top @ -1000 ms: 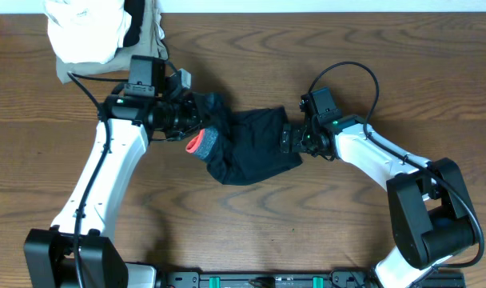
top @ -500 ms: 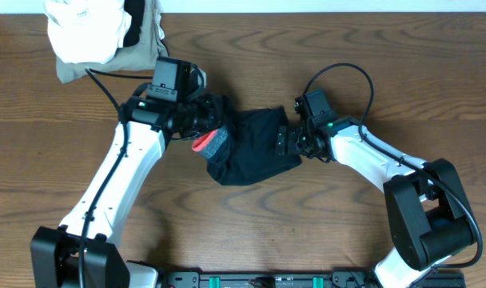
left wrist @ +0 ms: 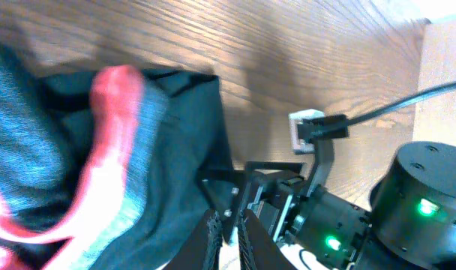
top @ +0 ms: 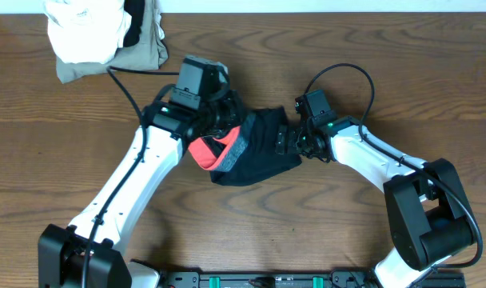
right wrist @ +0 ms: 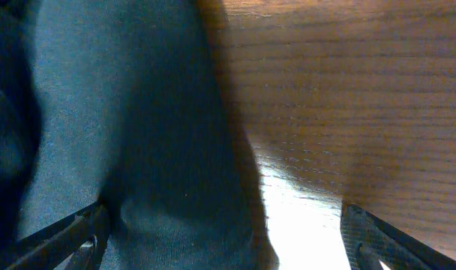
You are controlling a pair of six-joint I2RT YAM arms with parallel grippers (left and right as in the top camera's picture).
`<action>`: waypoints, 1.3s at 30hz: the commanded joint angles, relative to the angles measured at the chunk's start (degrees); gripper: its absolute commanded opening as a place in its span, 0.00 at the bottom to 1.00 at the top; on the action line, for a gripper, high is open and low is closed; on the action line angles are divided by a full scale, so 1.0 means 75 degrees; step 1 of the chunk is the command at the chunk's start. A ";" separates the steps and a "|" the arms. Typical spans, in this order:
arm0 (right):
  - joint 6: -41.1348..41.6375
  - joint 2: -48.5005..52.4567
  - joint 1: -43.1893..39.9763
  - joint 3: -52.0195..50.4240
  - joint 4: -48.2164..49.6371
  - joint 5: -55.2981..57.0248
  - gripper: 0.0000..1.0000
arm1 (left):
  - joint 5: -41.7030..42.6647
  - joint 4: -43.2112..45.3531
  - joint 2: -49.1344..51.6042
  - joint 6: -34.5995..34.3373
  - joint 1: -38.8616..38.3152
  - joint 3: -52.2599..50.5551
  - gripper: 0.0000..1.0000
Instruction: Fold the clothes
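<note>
The black garment (top: 259, 152) lies bunched at the table's middle, with its grey waistband edged in red-orange (top: 211, 150) turned up on the left. My left gripper (top: 229, 130) is opening and has let go of the garment's waistband end, which drops onto the black fabric. In the left wrist view the waistband (left wrist: 112, 112) and black cloth (left wrist: 175, 157) show beside the nearly closed fingers (left wrist: 228, 241). My right gripper (top: 281, 142) is open at the garment's right edge. In the right wrist view the cloth edge (right wrist: 123, 112) lies between its wide-apart fingers (right wrist: 224, 240).
A white folded cloth (top: 83, 32) and a khaki-olive garment (top: 143, 52) sit at the back left corner. The right arm's body (left wrist: 412, 195) shows close in front of the left wrist camera. Bare wooden table (top: 347, 240) surrounds the garment.
My left gripper has moved right, carrying the waistband end over the black fabric; more of the red-orange edge shows now. The right arm has barely moved.
</note>
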 commanded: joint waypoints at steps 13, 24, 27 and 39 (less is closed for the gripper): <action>0.0017 0.0076 0.0085 -0.0041 -0.0108 -0.0055 0.99 | -0.0595 -0.2142 -0.0189 0.0458 0.1268 0.0216 0.83; 0.0020 0.0076 0.0085 -0.0041 0.0015 -0.0058 0.99 | -0.0172 -0.3060 -0.0140 0.1515 0.2465 -0.0283 0.90; 0.0020 0.0076 0.0087 -0.0041 0.0000 -0.0058 0.99 | -0.0198 -0.3019 0.0061 0.1454 0.2468 -0.0475 0.92; -0.0020 0.0076 0.0087 -0.0041 -0.0009 -0.0058 0.99 | -0.0064 -0.2390 0.1183 0.1495 0.2465 -0.0734 0.96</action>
